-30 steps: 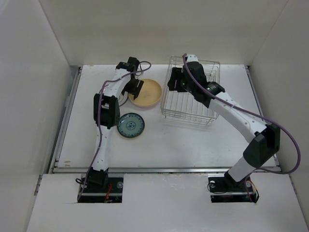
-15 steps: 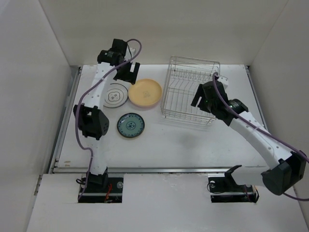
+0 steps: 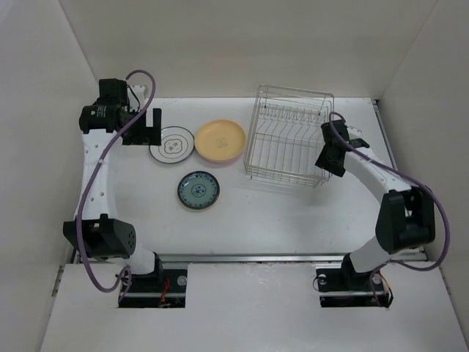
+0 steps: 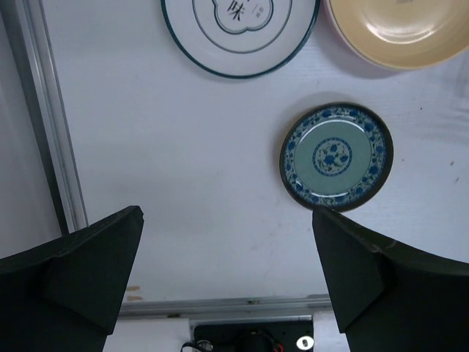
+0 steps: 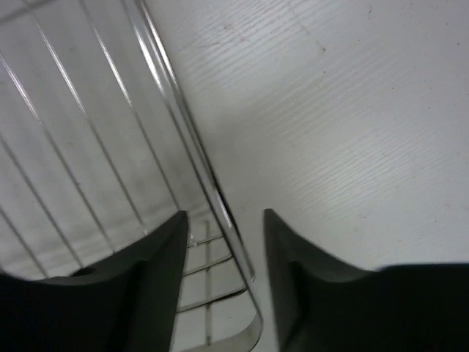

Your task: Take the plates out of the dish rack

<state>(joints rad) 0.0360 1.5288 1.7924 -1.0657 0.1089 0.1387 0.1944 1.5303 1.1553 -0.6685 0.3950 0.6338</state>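
A white worktop sits boxed in by plain white panels at the back, left and right, under even light that casts only soft shadows. Aluminium rails run along its left side and near edge. A white board lies in front of the near rail.

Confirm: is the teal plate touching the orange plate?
Apart. The left wrist view shows a strip of table between the teal plate and the orange plate.
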